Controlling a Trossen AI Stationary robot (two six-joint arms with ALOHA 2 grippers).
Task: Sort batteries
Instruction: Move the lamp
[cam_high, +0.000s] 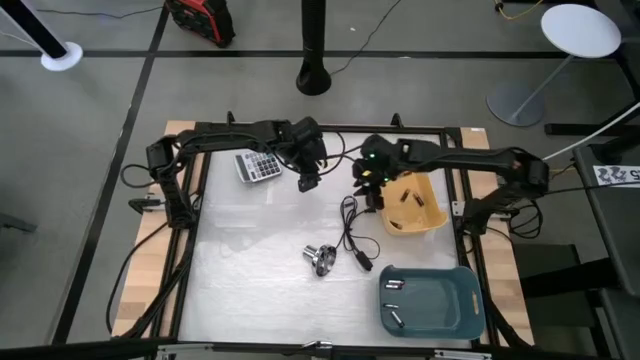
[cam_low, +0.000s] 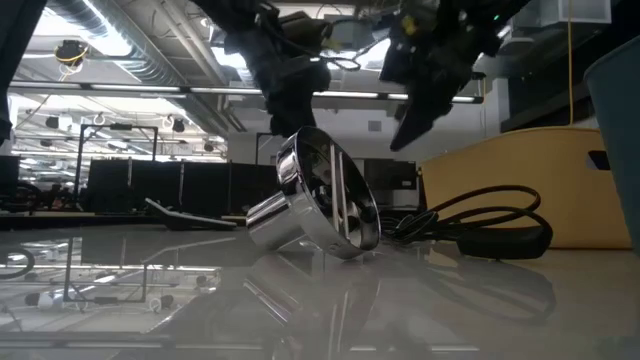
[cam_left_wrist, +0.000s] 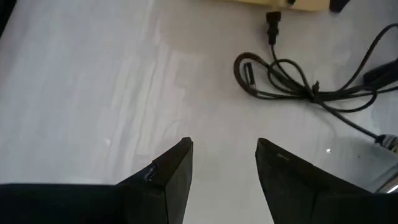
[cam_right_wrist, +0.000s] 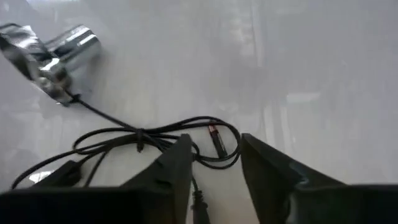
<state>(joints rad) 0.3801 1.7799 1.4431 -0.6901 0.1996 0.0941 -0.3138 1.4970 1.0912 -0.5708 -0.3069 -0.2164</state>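
Note:
One small dark battery with a coppery end (cam_right_wrist: 216, 142) lies on the table inside a loop of the black cable (cam_right_wrist: 143, 140). More batteries lie in the yellow bin (cam_high: 405, 198) and in the teal bin (cam_high: 393, 287). My right gripper (cam_right_wrist: 214, 140) is open and hovers above the cable loop beside the yellow bin, where the high view places it (cam_high: 372, 196). My left gripper (cam_left_wrist: 222, 147) is open too, over bare table near the calculator (cam_high: 258, 165), as the high view shows (cam_high: 308, 181). Both hang clear of the table in the low view.
A shiny metal knob (cam_high: 320, 260) lies tipped on the table near the cable (cam_high: 352, 235). The yellow bin (cam_high: 432, 215) stands at the right, the teal bin (cam_high: 462, 300) at the near right corner. White tabletop lies open on the left half.

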